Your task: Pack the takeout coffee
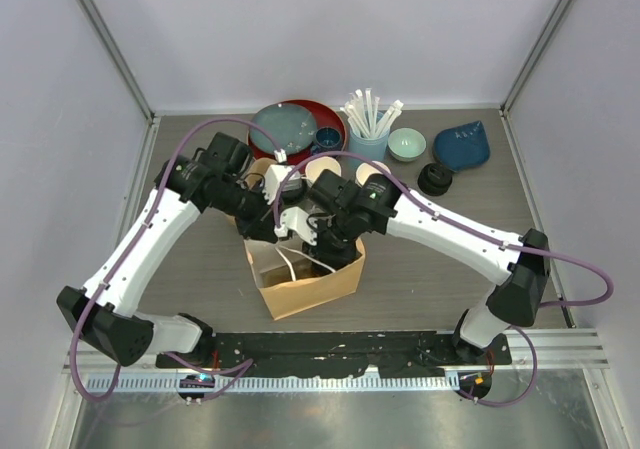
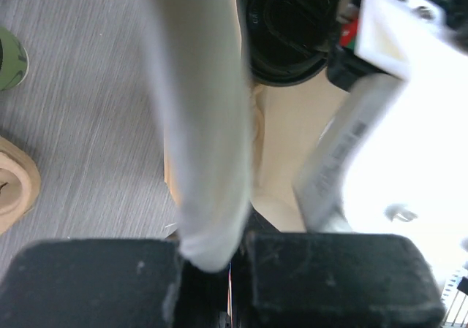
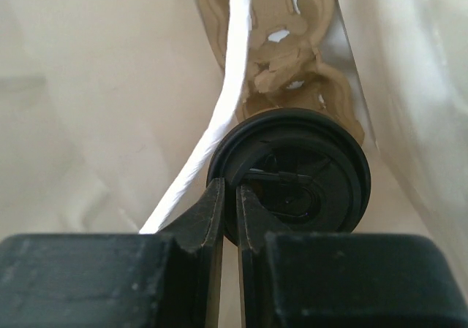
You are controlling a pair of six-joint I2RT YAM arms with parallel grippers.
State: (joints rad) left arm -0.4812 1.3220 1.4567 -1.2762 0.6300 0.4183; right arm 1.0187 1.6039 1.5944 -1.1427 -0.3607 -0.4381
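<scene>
A brown paper bag (image 1: 305, 287) stands open between the arms. My left gripper (image 1: 270, 219) is at the bag's far left rim, shut on the white bag handle (image 2: 201, 123), which runs up from between its fingers (image 2: 212, 258). My right gripper (image 1: 318, 241) reaches down into the bag mouth. In the right wrist view it (image 3: 230, 196) is shut on the rim of a takeout coffee's black lid (image 3: 296, 171), high inside the bag. Another cup's black lid (image 2: 289, 28) shows in the left wrist view. The held cup's side is hidden, so I cannot tell its colour. One other lidded cup is in view.
A brown cardboard insert (image 3: 292, 50) with cut-outs lies on the bag's floor beneath the lid. Lidless cup stacks (image 1: 322, 169) stand just beyond the bag. Further back are a red tray (image 1: 300, 109), a blue cup of straws (image 1: 368, 139), a green bowl (image 1: 406, 144), a blue dish (image 1: 462, 144) and spare black lids (image 1: 436, 179).
</scene>
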